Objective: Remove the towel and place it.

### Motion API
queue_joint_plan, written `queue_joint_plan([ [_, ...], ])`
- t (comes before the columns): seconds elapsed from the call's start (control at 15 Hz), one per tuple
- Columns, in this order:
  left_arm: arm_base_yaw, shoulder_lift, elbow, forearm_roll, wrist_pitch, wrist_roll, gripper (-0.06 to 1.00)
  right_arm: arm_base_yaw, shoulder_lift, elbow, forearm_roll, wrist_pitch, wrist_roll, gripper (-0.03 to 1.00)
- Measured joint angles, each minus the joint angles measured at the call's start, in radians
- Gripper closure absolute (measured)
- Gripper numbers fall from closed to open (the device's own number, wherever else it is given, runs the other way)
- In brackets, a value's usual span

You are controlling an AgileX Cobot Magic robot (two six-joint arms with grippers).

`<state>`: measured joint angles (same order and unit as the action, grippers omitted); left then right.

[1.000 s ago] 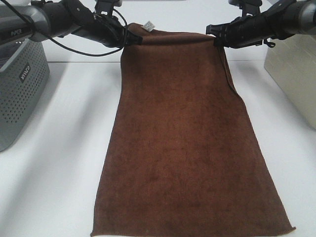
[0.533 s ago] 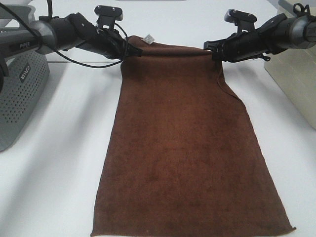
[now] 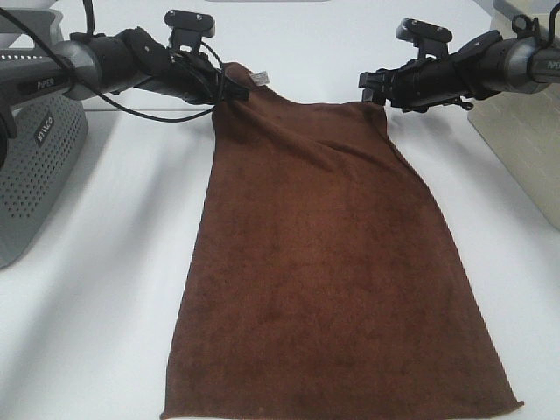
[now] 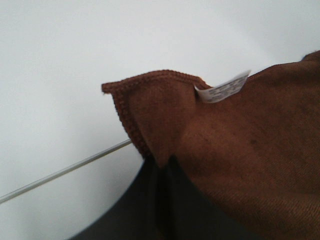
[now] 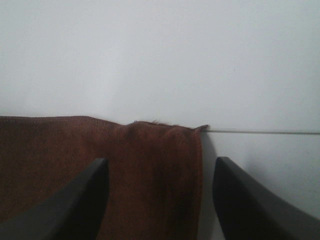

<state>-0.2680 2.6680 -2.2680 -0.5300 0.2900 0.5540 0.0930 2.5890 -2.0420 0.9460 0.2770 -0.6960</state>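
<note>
grey perforated box (image 3: 35,166): far left of the table (image 3: 105,306), well apart from the towel.
left gripper (image 3: 229,87): clamped on the towel's far-left corner. In the left wrist view the dark fingers (image 4: 150,200) are pressed together with cloth pinched between them. That corner is held up off the table.
tag (image 3: 261,78): small and white, sticks up from the far hem just beside the left gripper.
towel (image 3: 332,262): dark brown, spread lengthwise down the middle of the table. The near hem lies flat at the bottom of the high view. The far edge slopes from the raised left corner down to a lower right corner.
right gripper (image 3: 372,85): jaws wide. In the right wrist view the fingers (image 5: 85,200) are well apart with the towel's far-right corner between them. Can't tell if either finger touches the cloth.
beige box (image 3: 516,131): far right, under the right arm, apart from the towel.
</note>
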Motion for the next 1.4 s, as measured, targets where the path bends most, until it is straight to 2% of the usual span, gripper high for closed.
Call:
queue_joint_plan([
  [0.47,0.0,0.005,0.0,0.018,-0.003,0.0,0.94,0.0,0.037,-0.033,0.029,-0.069,-0.001,0.36],
  [0.8,0.0,0.005,0.0,0.019,-0.003,0.0,0.94,0.0,0.136,-0.168,0.035,-0.048,-0.004,0.36],
  [0.93,0.0,0.005,0.0,0.023,-0.004,0.0,0.94,0.0,0.152,-0.179,0.035,-0.047,-0.005,0.38],
  [1.13,0.0,0.005,0.0,0.024,-0.005,0.0,0.94,0.0,0.171,-0.183,0.037,-0.041,-0.008,0.45],
  [1.2,0.0,0.005,0.0,0.024,-0.006,0.0,0.94,0.0,0.171,-0.183,0.037,-0.041,-0.008,0.51],
  [1.27,0.0,0.005,0.0,0.024,-0.006,0.0,0.94,0.0,0.171,-0.183,0.037,-0.041,-0.008,0.59],
  [1.4,0.0,0.005,0.0,0.024,-0.006,0.0,0.94,0.0,0.174,-0.183,0.036,-0.03,-0.017,0.83],
])
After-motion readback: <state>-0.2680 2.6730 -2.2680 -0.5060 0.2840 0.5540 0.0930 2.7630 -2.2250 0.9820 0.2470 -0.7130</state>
